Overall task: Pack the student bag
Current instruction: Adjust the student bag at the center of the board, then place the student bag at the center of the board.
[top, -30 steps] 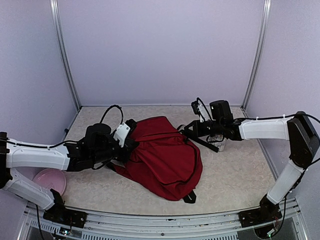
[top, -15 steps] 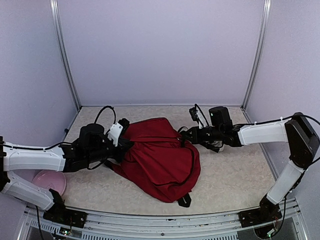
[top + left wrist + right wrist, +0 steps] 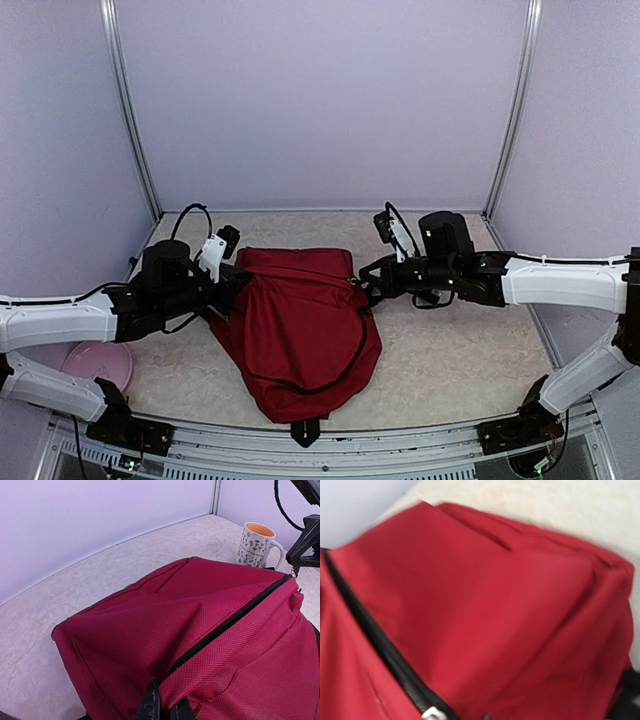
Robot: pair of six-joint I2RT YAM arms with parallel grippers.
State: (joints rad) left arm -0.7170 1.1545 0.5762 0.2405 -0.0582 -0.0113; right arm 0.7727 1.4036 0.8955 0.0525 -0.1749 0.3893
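The student bag [image 3: 300, 335], dark red with black zipper lines, lies lengthwise in the middle of the table, its top edge stretched between my two grippers. My left gripper [image 3: 238, 287] is shut on the fabric at the bag's top left corner; the left wrist view shows its black fingertips [image 3: 150, 705] pinching the red cloth [image 3: 200, 630] beside the black zipper [image 3: 235, 617]. My right gripper [image 3: 366, 290] is at the bag's top right corner and appears shut on it. The blurred right wrist view is filled with red fabric [image 3: 510, 605] and a zipper [image 3: 380, 645].
A pink plate [image 3: 100, 362] lies at the near left beside the left arm. A white patterned mug [image 3: 255, 544] stands behind the bag's right side, by the right gripper. A black strap end [image 3: 305, 432] hangs over the table's front edge.
The left arm moved outward and the right arm toward the near side, dragging the bag with them. The bag turned from a slanted heap to lying lengthwise, with its top pulled taut.
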